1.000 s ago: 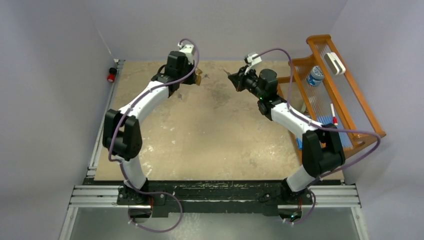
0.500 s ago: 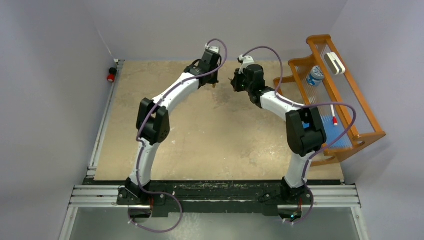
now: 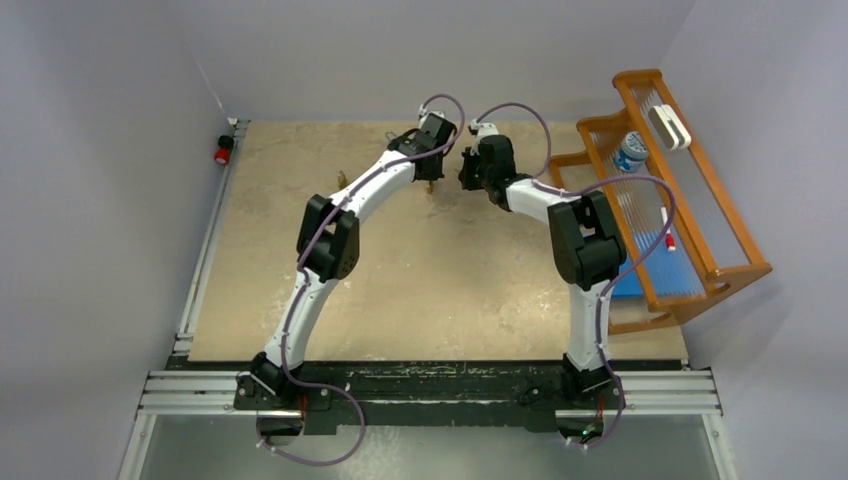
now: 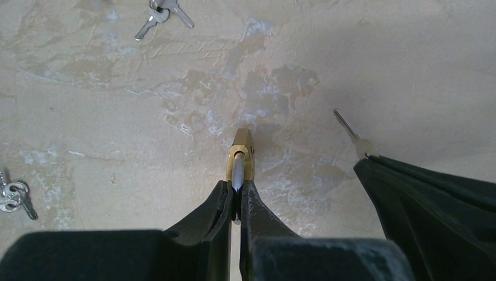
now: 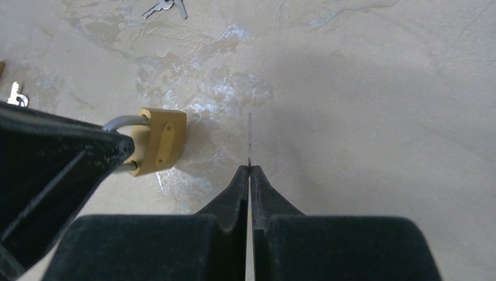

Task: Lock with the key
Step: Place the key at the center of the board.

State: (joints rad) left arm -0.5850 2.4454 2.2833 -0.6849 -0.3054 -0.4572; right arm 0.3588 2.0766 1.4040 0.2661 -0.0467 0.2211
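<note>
My left gripper (image 4: 236, 187) is shut on the silver shackle of a brass padlock (image 4: 243, 153), whose body sticks out past the fingertips just above the table. In the right wrist view the padlock (image 5: 161, 140) hangs to the left, its keyhole face turned toward the key. The right gripper (image 5: 250, 171) is shut on a thin silver key (image 5: 250, 137), seen edge-on, blade pointing forward. In the left wrist view the key (image 4: 351, 133) juts out of the right gripper's black fingers (image 4: 421, 199), a short gap right of the padlock. Both grippers (image 3: 432, 180) (image 3: 465, 170) meet at the far middle of the table.
Loose key bunches lie on the table (image 4: 161, 14) (image 4: 14, 196). A wooden rack (image 3: 700, 200) stands at the right edge, holding a white bottle (image 3: 630, 150) and blue items. At the far left corner sits a red button (image 3: 222, 152).
Both arms have swung inward to the far middle of the table, bringing the padlock and the key close together. Both grippers stayed shut.
</note>
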